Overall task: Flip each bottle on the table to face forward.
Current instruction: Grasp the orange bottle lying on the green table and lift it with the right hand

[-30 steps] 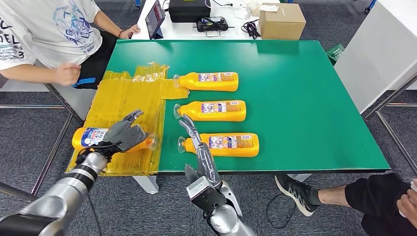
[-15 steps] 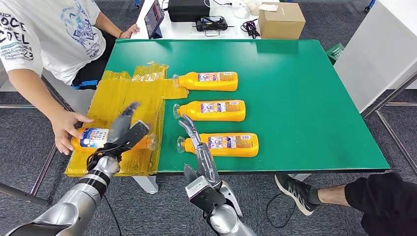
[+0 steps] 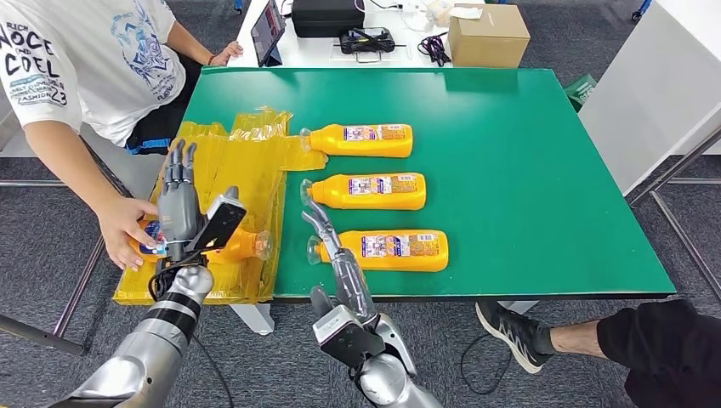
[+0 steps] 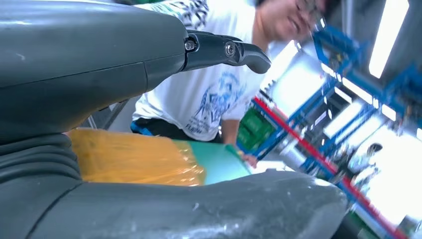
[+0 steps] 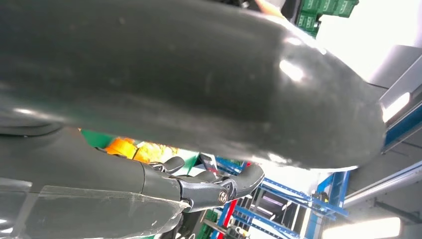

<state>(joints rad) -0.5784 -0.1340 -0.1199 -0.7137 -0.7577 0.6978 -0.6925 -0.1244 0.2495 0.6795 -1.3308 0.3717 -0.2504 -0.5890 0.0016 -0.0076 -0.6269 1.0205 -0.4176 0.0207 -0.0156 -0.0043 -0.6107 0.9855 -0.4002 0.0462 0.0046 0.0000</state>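
The left hand [image 3: 183,212] rises in front of the fourth bottle [image 3: 234,246] on the yellow wrapping [image 3: 225,170], hiding most of its body and label; a person's hand [image 3: 123,231] covers the bottle's base beside it. That label faces up. The labels on the three bottles [image 3: 374,190] right of the wrapping are too small to read.

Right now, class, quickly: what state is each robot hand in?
Left hand: open, fingers straight, raised above the bottle, holding nothing.
Right hand: open, fingers extended, holding nothing.
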